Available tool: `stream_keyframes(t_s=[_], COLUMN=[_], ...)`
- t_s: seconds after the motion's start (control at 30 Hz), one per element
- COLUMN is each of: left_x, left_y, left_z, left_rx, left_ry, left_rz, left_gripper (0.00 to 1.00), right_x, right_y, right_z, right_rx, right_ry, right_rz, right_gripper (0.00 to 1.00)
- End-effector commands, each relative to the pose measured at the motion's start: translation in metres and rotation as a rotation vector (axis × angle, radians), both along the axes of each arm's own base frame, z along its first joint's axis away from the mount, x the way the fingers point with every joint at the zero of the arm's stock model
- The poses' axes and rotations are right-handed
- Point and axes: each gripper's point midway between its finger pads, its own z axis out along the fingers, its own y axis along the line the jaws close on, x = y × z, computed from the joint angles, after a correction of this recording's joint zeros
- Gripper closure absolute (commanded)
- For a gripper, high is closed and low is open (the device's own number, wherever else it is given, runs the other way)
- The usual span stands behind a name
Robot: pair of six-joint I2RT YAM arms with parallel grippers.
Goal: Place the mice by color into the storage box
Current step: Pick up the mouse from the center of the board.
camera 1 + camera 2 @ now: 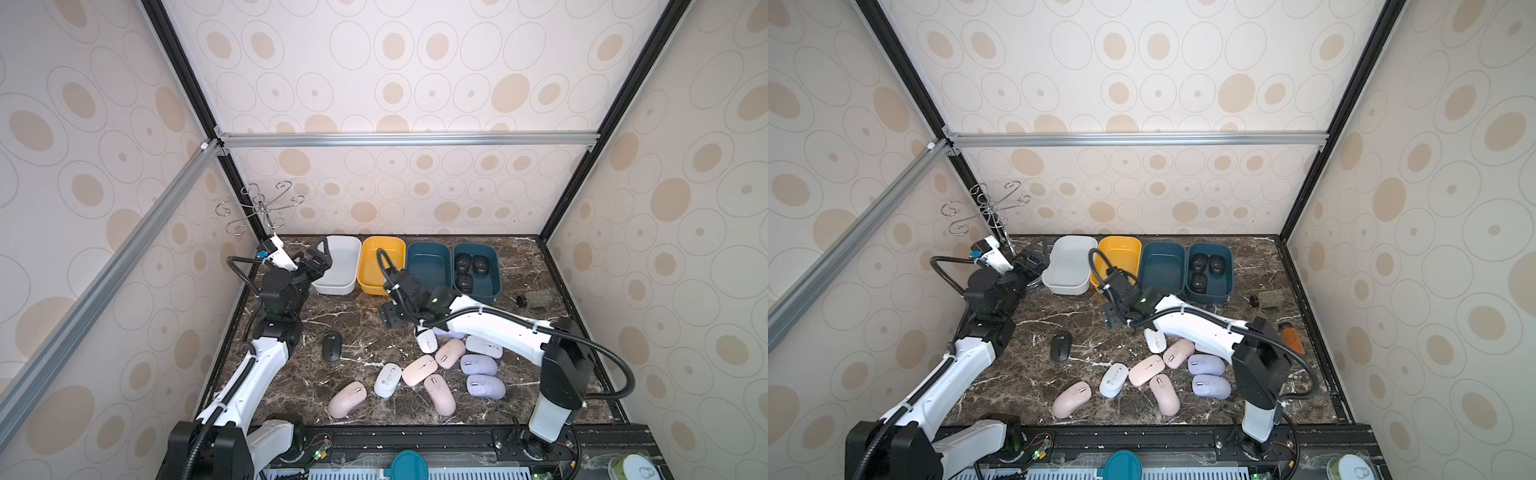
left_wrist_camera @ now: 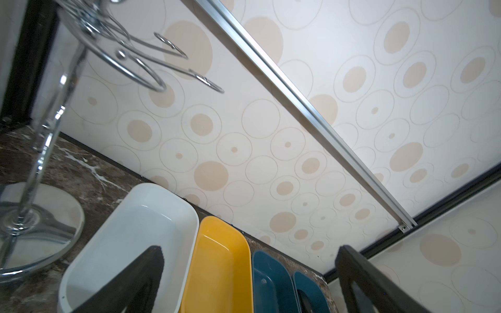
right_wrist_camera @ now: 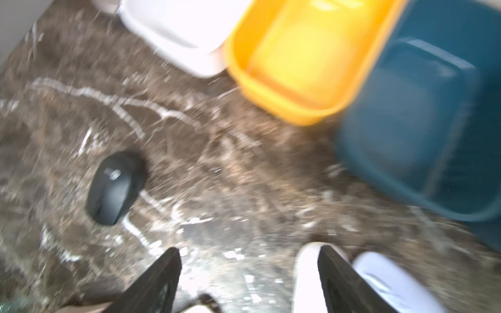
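Observation:
Four storage boxes stand in a row at the back: white (image 1: 337, 266), yellow (image 1: 384, 257), teal (image 1: 428, 266) and a second teal one (image 1: 487, 286) with three black mice (image 1: 471, 266) in it. One black mouse (image 1: 331, 345) lies alone on the marble. White mice (image 1: 427, 338), pink mice (image 1: 419, 370) and lavender mice (image 1: 478, 365) are clustered front right. My right gripper (image 1: 390, 318) hovers open in front of the yellow box with nothing between its fingers; in the blurred right wrist view a white mouse (image 3: 306, 276) lies beside one finger. My left gripper (image 1: 320, 257) is open by the white box.
A chrome hook stand (image 1: 259, 208) rises at the back left corner, close to the left arm. A green cylinder (image 1: 536, 300) lies right of the boxes and an orange bottle (image 1: 1291, 336) lies behind the right arm. A teal lid (image 1: 409, 465) sits on the front rail.

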Motion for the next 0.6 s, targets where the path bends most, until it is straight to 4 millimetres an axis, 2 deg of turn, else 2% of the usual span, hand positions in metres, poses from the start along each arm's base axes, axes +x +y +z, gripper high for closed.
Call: stream_keyframes(t_s=[0.0,0.1,0.13,0.23,0.43,0.57], left_x=[-0.002,-0.002,-0.002,0.001,0.007,0.01], left_y=[0.033,0.044,0.044,0.041,0.04,0.037], left_z=[-0.011,-0.01,-0.01,-0.012,-0.018,-0.019], left_rx=[0.021,0.015,0.011,0.003,-0.007,-0.02], left_ry=[0.046,0.05,0.048,0.043,0.056,0.048], left_rz=[0.146,0.17,0.169,0.143,0.114,0.09], left_gripper=[0.0,0.0,0.0,0.0,0.0,0.0], right_x=[-0.019,-0.037,-0.042,-0.049,-0.052,-0.046], right_y=[0.038,0.078,0.09,0.114,0.137,0.148], right_z=[-0.02,-0.043,-0.043,-0.059,-0.084,-0.103], right_rx=[0.041,0.042,0.047,0.023,-0.006,-0.044], right_ry=[0.079,0.122,0.13,0.134,0.148,0.13], right_rz=[0.019,0.083,0.105,0.133,0.163,0.166], right_gripper=[0.16,0.13,0.12,0.08,0.03,0.02])
